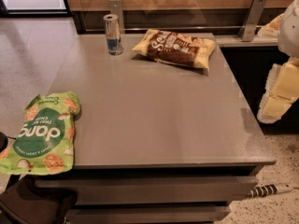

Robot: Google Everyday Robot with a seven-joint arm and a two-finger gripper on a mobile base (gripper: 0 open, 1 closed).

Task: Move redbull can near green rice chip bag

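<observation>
Task not started. The slim silver-and-blue metal redbull can (112,33) stands upright at 11 o'clock on the grey table (154,120). It is well apart from the flat bright green rice chip bag (43,134), which overhangs the edge at 8 o'clock. A yellow-brown chip bag (175,48) lies at 12. The gripper (279,97) is at 3 o'clock, off the table; spread or closed, cannot tell. Reach, grasp and carry are all left.

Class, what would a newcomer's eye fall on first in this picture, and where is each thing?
The bright green rice chip bag overhangs the grey table's near left corner. At the far edge the redbull can stands upright beside a yellow and brown chip bag. The gripper hangs off the table's right side.
</observation>
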